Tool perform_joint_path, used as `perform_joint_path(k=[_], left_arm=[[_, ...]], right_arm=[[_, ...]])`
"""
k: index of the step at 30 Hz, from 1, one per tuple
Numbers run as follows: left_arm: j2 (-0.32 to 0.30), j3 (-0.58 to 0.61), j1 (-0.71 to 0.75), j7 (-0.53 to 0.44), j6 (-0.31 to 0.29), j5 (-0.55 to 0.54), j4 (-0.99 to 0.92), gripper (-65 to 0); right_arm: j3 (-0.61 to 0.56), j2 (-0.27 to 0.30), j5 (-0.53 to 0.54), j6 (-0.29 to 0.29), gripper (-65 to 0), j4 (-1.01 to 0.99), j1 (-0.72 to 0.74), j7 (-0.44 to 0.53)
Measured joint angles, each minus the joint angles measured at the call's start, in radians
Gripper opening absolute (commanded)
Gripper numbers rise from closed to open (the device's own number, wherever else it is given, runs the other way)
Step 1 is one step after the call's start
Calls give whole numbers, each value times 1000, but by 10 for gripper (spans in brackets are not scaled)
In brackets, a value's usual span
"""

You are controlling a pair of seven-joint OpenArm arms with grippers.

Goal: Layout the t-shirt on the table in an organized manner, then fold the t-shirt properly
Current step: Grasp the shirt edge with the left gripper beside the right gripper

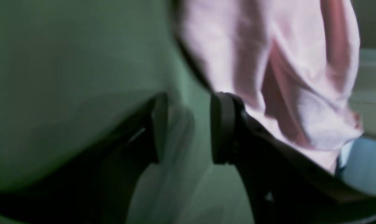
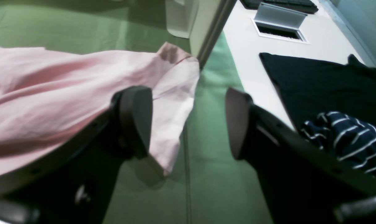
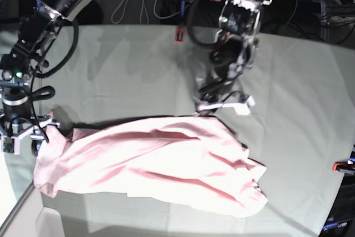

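My right gripper [image 2: 188,124] looms nearest, jaws spread wide with green cloth and part of the t-shirt showing between them; the t-shirt [image 3: 155,165] lies well below the pads and isn't gripped. The shirt lies rumpled across the near middle of the table [image 3: 299,81], one corner by that gripper at the left edge. My left gripper [image 1: 188,127] stands part open and empty beside the shirt's far edge. I judge we're in the layout step; next I need fresh grips on two corners to spread it flat.
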Motion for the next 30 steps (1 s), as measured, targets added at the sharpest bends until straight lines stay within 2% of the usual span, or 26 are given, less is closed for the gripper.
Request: perform_joint_path(k=[3, 5, 10, 20, 23, 25, 27, 30], left_arm=[[1, 89, -61, -116, -11, 0, -109, -421], [-1, 126, -104, -160, -12, 2, -168, -421], [0, 133, -117, -245, -32, -6, -217, -421], [6, 130, -117, -255, -35, -14, -219, -421], [5, 130, -117, -277, -40, -102, -232, -424], [5, 130, -131, -299, -66, -177, -265, -426], [1, 130, -154, -298, -72, -244, -290, -459], [-3, 129, -179, -282, -67, -301, -321, -605]], right_arm=[[6, 1, -1, 0, -277, 0, -9, -7], [6, 6, 2, -1, -277, 2, -20, 5], [9, 23, 3, 0, -277, 1, -35, -3], [24, 28, 3, 0, -277, 1, -32, 0], [24, 28, 3, 0, -277, 1, -32, 0], [24, 28, 3, 0, -277, 1, -30, 0], [22, 28, 3, 0, -277, 1, -28, 1], [20, 28, 3, 0, -277, 1, -27, 0]])
